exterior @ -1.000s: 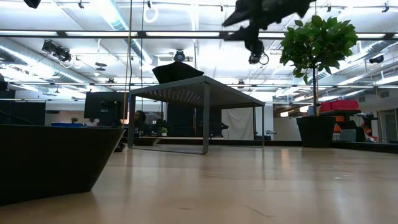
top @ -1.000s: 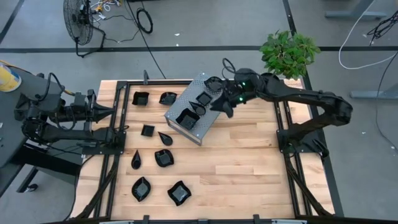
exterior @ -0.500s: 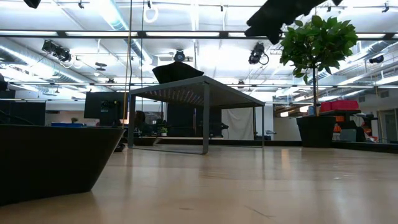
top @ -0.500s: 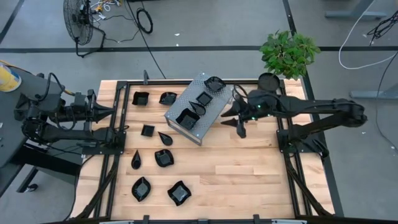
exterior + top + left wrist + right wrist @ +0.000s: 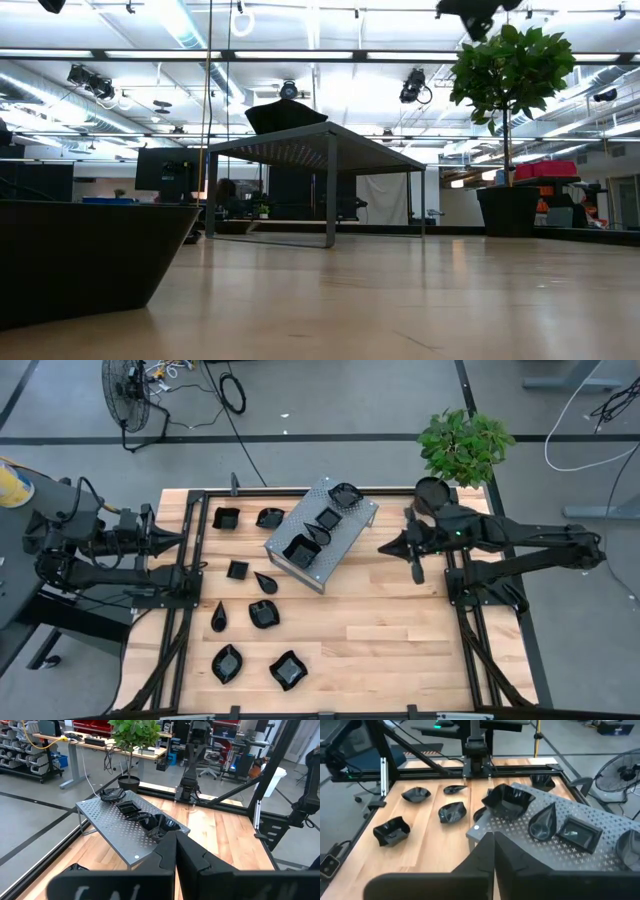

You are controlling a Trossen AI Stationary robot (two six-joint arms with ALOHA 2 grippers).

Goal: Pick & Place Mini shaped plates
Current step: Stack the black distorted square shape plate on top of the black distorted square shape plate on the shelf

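Wooden table [image 5: 380, 630], grey concrete floor [image 5: 320, 410]

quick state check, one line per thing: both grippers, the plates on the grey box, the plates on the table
right gripper: shut, empty, above bare wood beside the grey box
left gripper: shut, empty, waiting at the table's left edge
plates on the box: four, resting on its perforated top
plates on the table: eight, lying loose on the wood left of the box
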